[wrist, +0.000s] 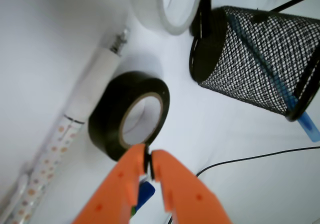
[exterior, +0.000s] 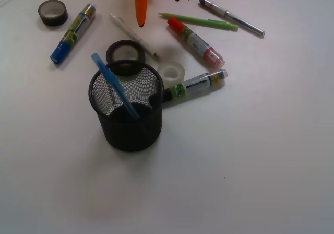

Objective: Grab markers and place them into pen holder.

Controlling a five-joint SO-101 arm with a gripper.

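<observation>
Table stock: three markers loose, pen holder (exterior: 127, 108) upright, my tool (wrist: 149, 161) pinched shut on nothing.

Item 1, the pen holder, black mesh, stands at centre of the white table (exterior: 250, 161) with a flat light-blue stick (exterior: 114, 85) leaning inside. Item 2, blue-ended marker (exterior: 73, 33), lies far left, well apart. Item 3, red-orange marker (exterior: 195, 42), lies upper right beside a thin green pen (exterior: 201, 21). Item 4, green-black marker (exterior: 195, 85), lies just right of the holder, near a clear tape roll (exterior: 171, 73). My orange tool hangs above a black tape roll (wrist: 129, 115), tips together.
</observation>
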